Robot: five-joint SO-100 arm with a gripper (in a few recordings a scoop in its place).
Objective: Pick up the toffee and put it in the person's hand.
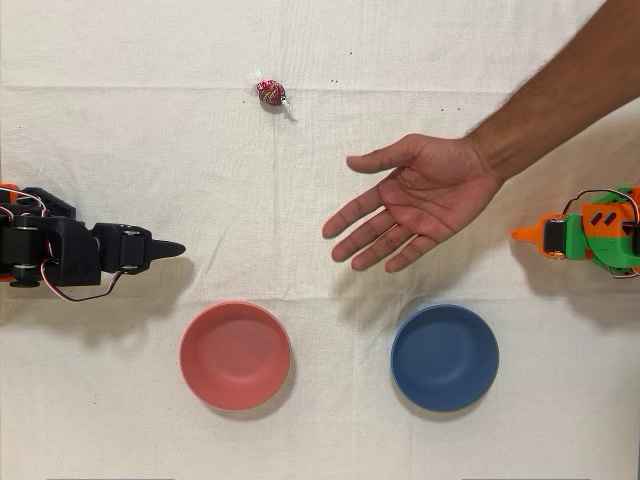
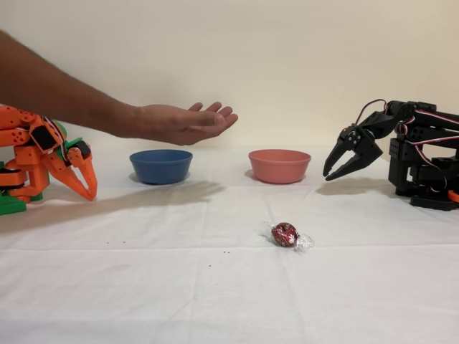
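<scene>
Toffee (image 1: 271, 93) lies alone on the white surface (image 1: 120, 420), well apart from everything else, its twisted wrapper ends flat on the cloth. The black arm's pincer (image 2: 338, 164) hangs raised near its base with jaws shut and nothing between them, so the pick-up looks not yet begun. The person's hand (image 1: 420, 200) hovers palm-up above the surface with fingers spread, apparently held ready to receive the sweet. A pink bowl (image 1: 235, 354) and a blue bowl (image 1: 444, 357) sit aside, seemingly irrelevant here.

Open cloth lies between the hand (image 1: 172, 248) and toffee (image 1: 271, 93), bowls aside.
</scene>
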